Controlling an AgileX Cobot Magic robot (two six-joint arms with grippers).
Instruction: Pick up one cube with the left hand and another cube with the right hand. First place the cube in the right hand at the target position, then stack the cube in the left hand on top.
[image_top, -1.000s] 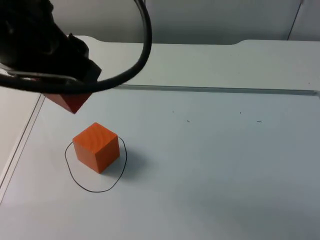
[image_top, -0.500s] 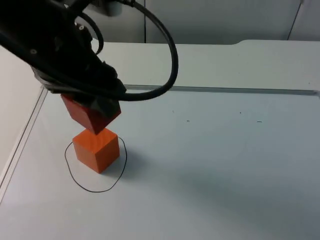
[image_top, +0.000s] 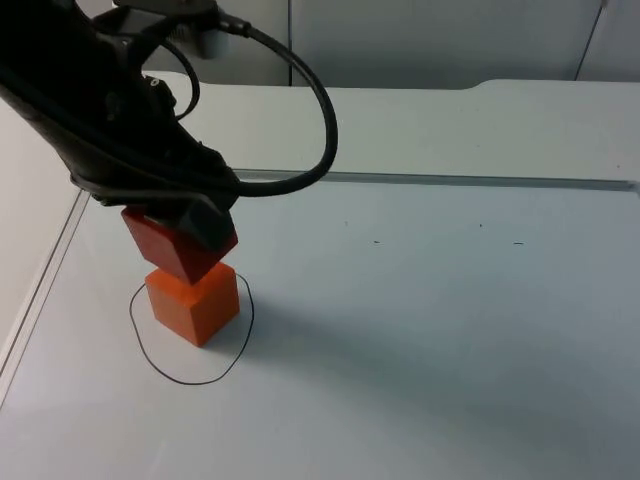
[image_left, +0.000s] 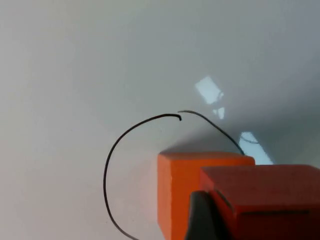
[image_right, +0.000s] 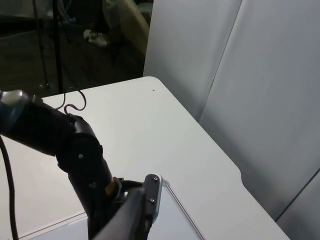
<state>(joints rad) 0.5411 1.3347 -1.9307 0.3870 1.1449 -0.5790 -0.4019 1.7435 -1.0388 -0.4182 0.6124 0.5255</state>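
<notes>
The left gripper (image_top: 180, 235) has come down w/ the red cube (image_top: 172, 243) clamped between its jaws, and the cube's lower corner now sits right at the top face of the orange cube (image_top: 194, 300). Whether they're touching or just a hair apart, I can't tell. The orange cube stands inside the black drawn circle (image_top: 215, 377) on the white table (image_top: 430, 330), so the first placement looks done and the stack is in its last step.

Vs. half a sec ago: the red cube is a bit lower and closer over the orange one. A full sec back it hung off to the side, well clear of it. It looks tilted in the top view, so it prob. needs squaring up before release.

In the left wrist view the red cube (image_left: 265, 200) overlaps the orange cube (image_left: 195, 190).

The right arm waits; can't tell its gripper's state.
</notes>
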